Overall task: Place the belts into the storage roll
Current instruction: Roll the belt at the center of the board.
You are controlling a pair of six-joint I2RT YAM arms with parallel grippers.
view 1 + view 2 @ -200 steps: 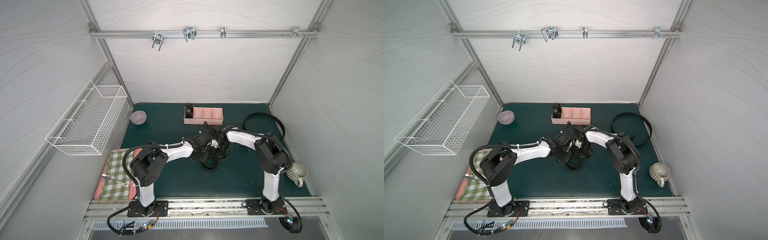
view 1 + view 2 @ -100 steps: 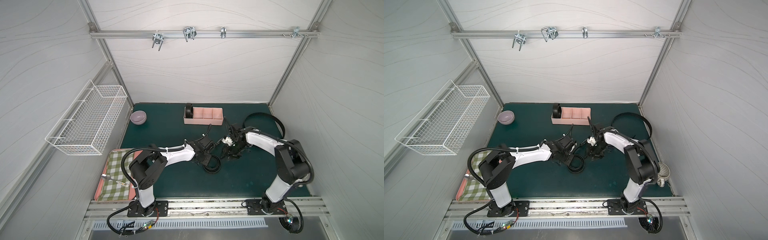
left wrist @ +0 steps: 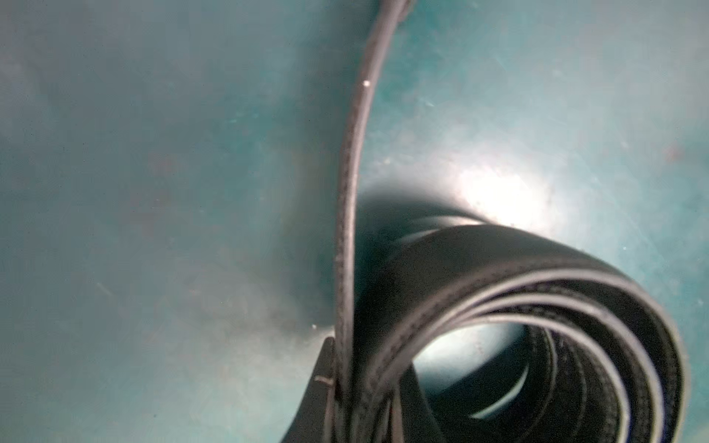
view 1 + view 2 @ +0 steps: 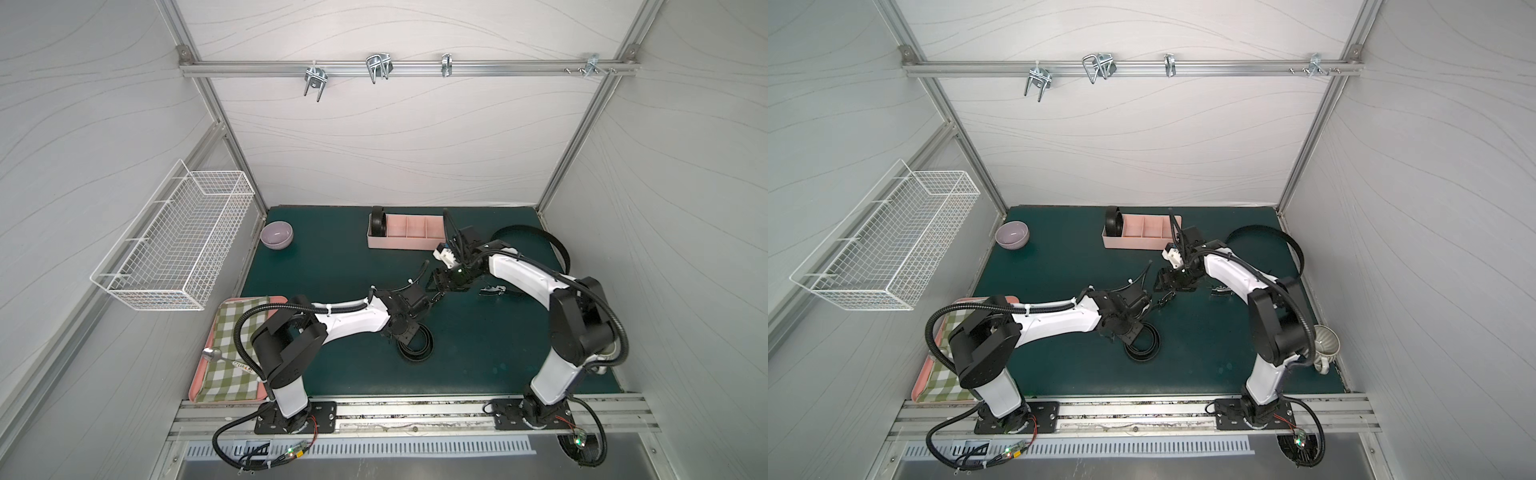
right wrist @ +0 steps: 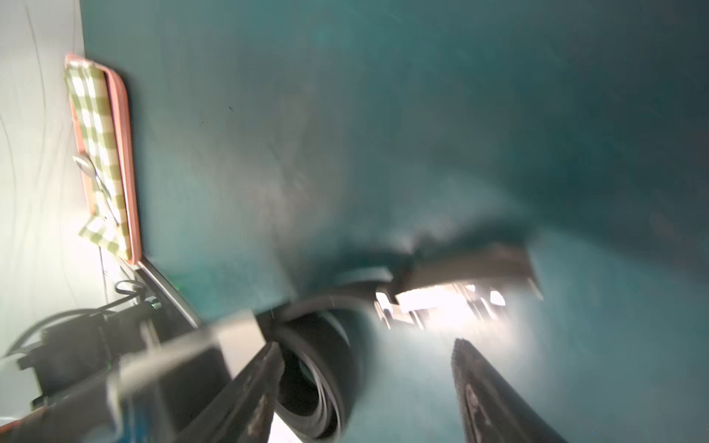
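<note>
The long pale-pink rectangular plastic storage tray (image 4: 409, 244) is sitting at the far side of the dark green surface (image 4: 332, 270). A tightly coiled black belt (image 4: 378, 220) is standing on edge in its leftmost compartment, while the two middle compartments are showing pink floor. A second, half-wound black leather belt (image 4: 415, 358) is lying near the middle of the surface, well apart from the tray. The left jaws are pressing together on its free strap right beside the coil, as the left wrist view shows. The right jaws are hanging spread wide, holding nothing, with the dark fingers (image 5: 483, 395) pointing towards that coil. This view is blurred, so the bright patch beyond them is perhaps a buckle. The white right arm (image 4: 519, 270) is reaching across in front of a third, loose black belt (image 4: 521, 227) that is curving along the far right, hiding part of its loop. That belt's small metal buckle (image 4: 492, 289) is lying just beside the arm. The arm's wrist is hovering close to the tray's right end, with a cable crossing the end compartment in both top views. A lilac bowl (image 4: 277, 237) is resting at the far left, and a white wire basket (image 4: 178, 249) is hanging on the left wall. A flat pink tray (image 4: 194, 388) with a green checked cloth (image 4: 232, 332) and a metal spoon (image 4: 211, 354) is lying behind the left arm (image 4: 353, 322). A ribbed grey mug (image 4: 1325, 345) is standing behind the right arm.
</note>
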